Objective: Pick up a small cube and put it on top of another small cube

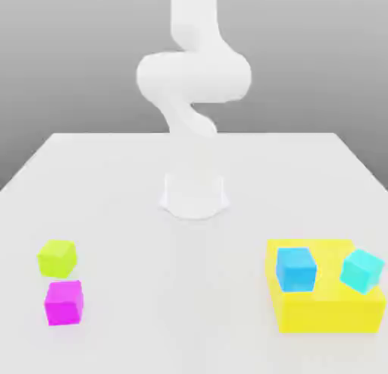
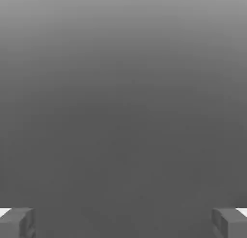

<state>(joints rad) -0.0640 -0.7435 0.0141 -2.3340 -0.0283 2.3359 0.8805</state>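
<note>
Cubes: 1 lime [image 1: 57, 258], 1 magenta [image 1: 64, 302] (2 blue [image 1: 295, 268]).

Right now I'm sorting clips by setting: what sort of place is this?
Likely a simulated tabletop test scene: a plain white table against a blank grey backdrop, a featureless white robot arm, and untextured toy blocks like the small lime yellow-green cube and large flat yellow block.

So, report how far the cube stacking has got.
Nothing looks done: the lime cube sits on the table beside the magenta cube, not on it. Nothing is in hand: the gripper is open and empty. Grasping, lifting and stacking are all left.
</note>
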